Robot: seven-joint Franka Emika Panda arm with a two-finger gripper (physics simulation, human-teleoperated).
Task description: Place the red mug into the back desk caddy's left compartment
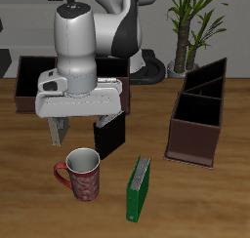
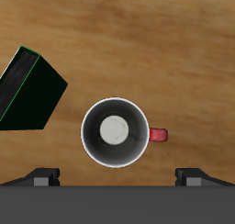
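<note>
The red mug point(image 1: 83, 176) stands upright near the table's front edge, its handle point(image 2: 158, 134) sticking out to one side. The wrist view looks straight down into its grey-white inside point(image 2: 115, 130). My gripper point(image 1: 80, 133) hangs open just above the mug, with one finger to each side of it point(image 2: 117, 177) and nothing held. Farther back, the back desk caddy point(image 1: 21, 94) is a long low dark-brown box, mostly hidden behind my hand. Its left compartment point(image 1: 37, 74) shows as a dark open end cell.
A black book point(image 1: 109, 135) stands upright just behind the mug, beside my fingers. A green book point(image 1: 140, 188) point(image 2: 27, 90) stands close to the mug near the front edge. A taller brown caddy with slanted dividers point(image 1: 200, 110) sits off to the side.
</note>
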